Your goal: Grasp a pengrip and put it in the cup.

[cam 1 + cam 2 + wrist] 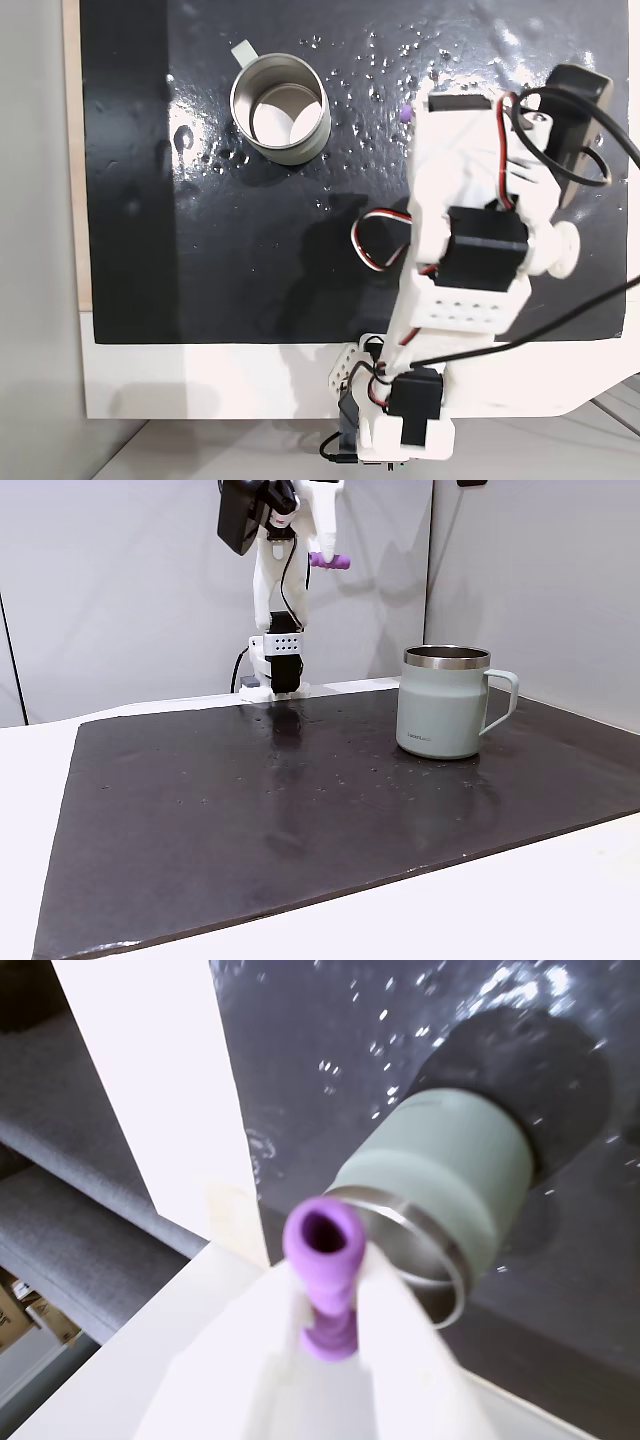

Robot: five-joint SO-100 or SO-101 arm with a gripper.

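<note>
In the fixed view from above, the cup [281, 109] stood upright at the upper left on the black mat [240, 260], its handle tab pointing up and to the left and its pale inside bare. To the right of it, well apart, a small bit of the pengrip [404, 113] peeked out at the left edge of the white arm [470, 200], which reached up from its base at the bottom edge of the table [200, 385].

In the fixed view from the side, the arm stood left of centre at the far edge of the mat [250, 810]. The hand [322, 558] was high above the table, gripping the pengrip [334, 561], which lay level and stuck out to the right. The cup [445, 715] stood lower and further right, its handle on the right.

In the wrist view, the two white fingers [400, 1350] were closed on the pengrip [324, 1260], whose hollow end faced the camera. Just right of it, further off, the cup [450, 1185] appeared below on the mat.
</note>
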